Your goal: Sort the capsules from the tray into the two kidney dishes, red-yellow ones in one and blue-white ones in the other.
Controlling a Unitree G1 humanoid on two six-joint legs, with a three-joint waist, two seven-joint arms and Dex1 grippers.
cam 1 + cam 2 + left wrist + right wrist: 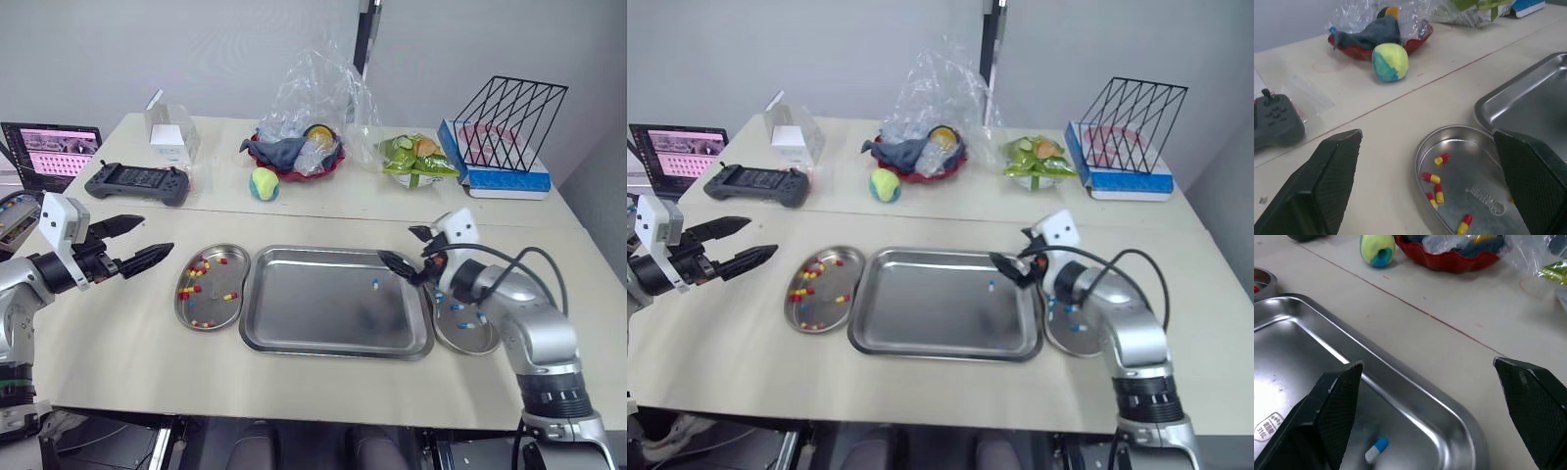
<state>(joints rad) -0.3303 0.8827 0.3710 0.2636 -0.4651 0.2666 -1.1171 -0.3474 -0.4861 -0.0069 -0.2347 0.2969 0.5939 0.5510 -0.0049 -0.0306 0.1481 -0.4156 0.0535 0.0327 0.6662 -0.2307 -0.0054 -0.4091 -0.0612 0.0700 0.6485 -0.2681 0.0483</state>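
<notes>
A steel tray (294,333) lies in the middle of the table with one blue-white capsule (374,284) near its right end, also seen at the capsule (1375,449). Left of it, a kidney dish (186,308) holds several red-yellow capsules (1431,177). Right of the tray, a second kidney dish (468,338) holds a few blue-white capsules (458,307). My right gripper (413,251) hovers open over the tray's right rim, empty. My left gripper (135,243) is open and empty, left of the red-yellow dish.
Across the table's back stand a game controller (137,182), a small white box (171,132), a ball (264,183), a red bowl under a plastic bag (299,147), a snack packet (419,160) and a wire rack on a book (505,137). A laptop (49,152) sits far left.
</notes>
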